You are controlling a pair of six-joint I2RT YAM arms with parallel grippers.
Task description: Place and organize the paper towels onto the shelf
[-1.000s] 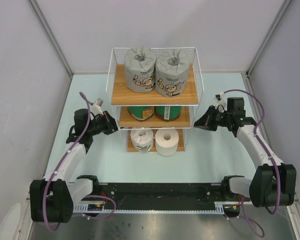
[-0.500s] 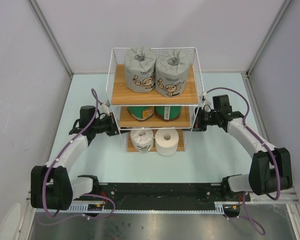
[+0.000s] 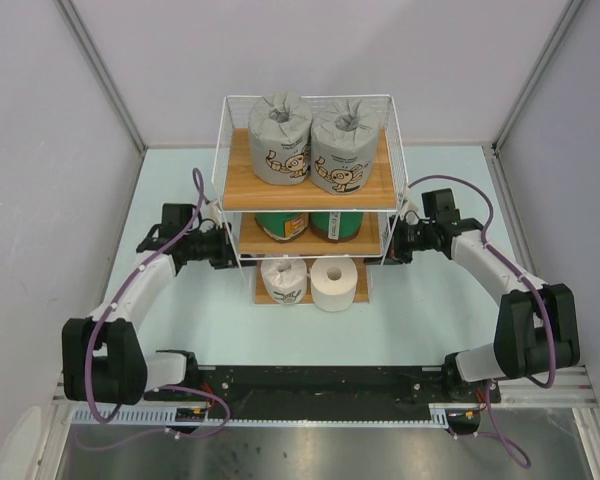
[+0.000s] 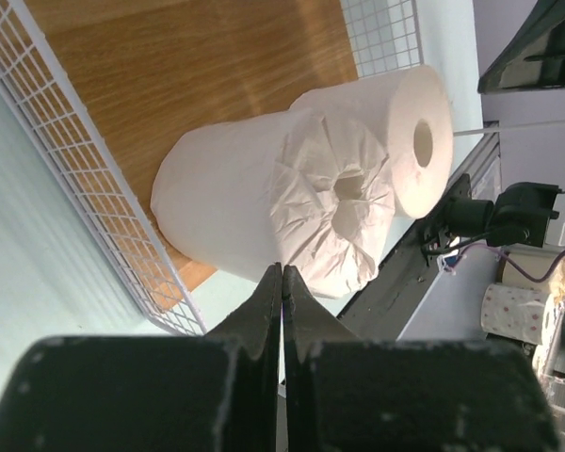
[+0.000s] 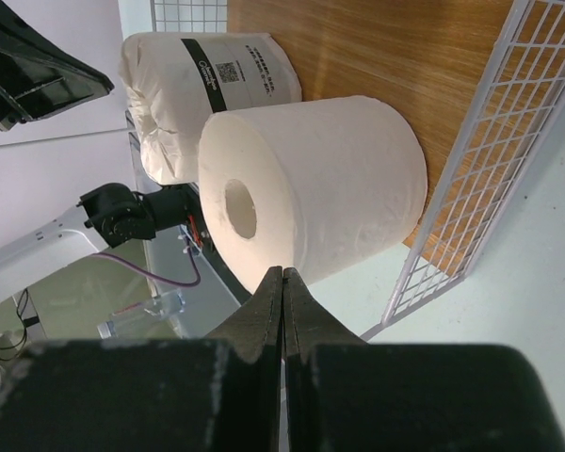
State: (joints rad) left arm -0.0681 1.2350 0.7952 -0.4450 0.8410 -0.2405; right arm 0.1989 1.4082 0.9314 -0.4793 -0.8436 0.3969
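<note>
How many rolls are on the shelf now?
6: two grey-print rolls on top, two green rolls in the middle, white-wrapped roll and bare roll at bottom. Others may hide behind.

Shelf (image 3: 238, 188) wire sides just before left pincer (image 3: 232, 258) and right pincer (image 3: 385, 253); front apparently open, white rolls (image 3: 332, 285) across its lowest level.

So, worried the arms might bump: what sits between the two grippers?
The white-wrapped roll and the bare white roll, side by side on the bottom board of the shelf; both wrist views show it.
</note>
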